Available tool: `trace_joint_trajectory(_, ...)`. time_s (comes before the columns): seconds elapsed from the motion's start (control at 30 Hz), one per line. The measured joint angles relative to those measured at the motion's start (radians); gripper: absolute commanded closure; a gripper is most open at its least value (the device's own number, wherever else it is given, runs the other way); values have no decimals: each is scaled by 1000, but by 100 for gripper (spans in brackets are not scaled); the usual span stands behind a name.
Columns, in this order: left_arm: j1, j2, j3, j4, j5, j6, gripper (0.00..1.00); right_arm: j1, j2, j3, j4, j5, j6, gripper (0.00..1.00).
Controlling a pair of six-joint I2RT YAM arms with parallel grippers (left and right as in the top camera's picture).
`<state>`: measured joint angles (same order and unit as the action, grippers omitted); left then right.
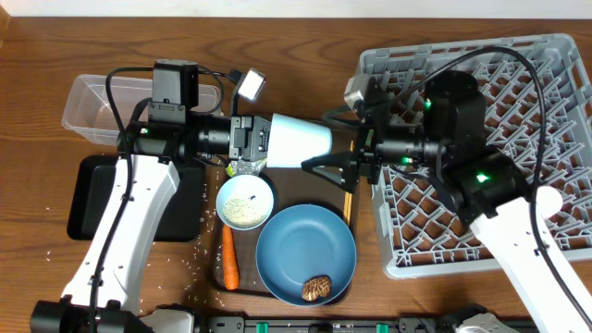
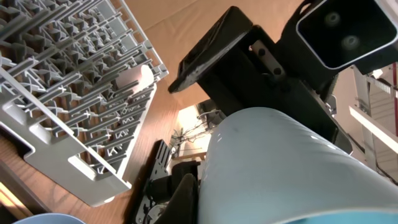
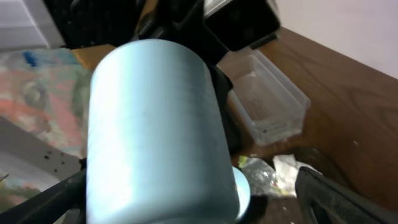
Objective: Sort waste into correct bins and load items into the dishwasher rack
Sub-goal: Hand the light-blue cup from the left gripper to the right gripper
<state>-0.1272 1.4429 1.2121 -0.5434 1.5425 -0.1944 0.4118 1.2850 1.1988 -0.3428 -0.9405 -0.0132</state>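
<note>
Starting at the left, the clear tub [image 1: 92,106] lies behind the black tray [image 1: 92,199]. The left gripper [image 1: 265,141] pinches the light-blue cup [image 1: 296,139] by its wide end, cup lying sideways. The right gripper [image 1: 324,142] flanks the cup's narrow end, fingers spread; contact cannot be confirmed. The grey rack [image 1: 518,83] sits rightmost.

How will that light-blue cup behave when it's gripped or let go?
The light-blue cup looks smooth, with no handle showing, so a loose grip may slide. It is round and held sideways by the left gripper, so set down like that it would probably roll.
</note>
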Motion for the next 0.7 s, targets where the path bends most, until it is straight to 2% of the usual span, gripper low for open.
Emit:
trace_joint_trajectory(0.07, 0, 0, 0, 0, 1, -2, 94, 0, 9, 0, 22, -39, -3, 20)
trace_joint_trajectory(0.17, 0, 0, 0, 0, 2, -8, 94, 0, 12, 0, 33, -94, -7, 39)
trace_joint_trajectory(0.33, -1, 0, 0, -2, 11, -10, 94, -1, 12, 0, 26, -116, -3, 47)
trace_joint_trajectory(0.37, -1, 0, 0, -1, 11, -10, 94, -2, 12, 0, 23, -116, -2, 45)
trace_joint_trajectory(0.4, -1, 0, 0, 0, 11, -10, 94, -2, 12, 0, 20, -117, -2, 31)
trace_joint_trajectory(0.43, -1, 0, 0, 0, 11, -11, 94, -2, 12, 0, 17, -116, 0, 22)
trace_joint_trajectory(0.47, -2, 0, 0, 1, 11, -12, 94, -2, 12, 0, 10, -124, -2, 22)
trace_joint_trajectory(0.53, -2, 0, 0, 7, 12, -12, 94, 0, 12, 0, -1, -142, -5, 28)
trace_joint_trajectory(0.7, -4, 0, 0, 8, 22, -12, 94, 0, 13, 0, -3, -146, -3, 31)
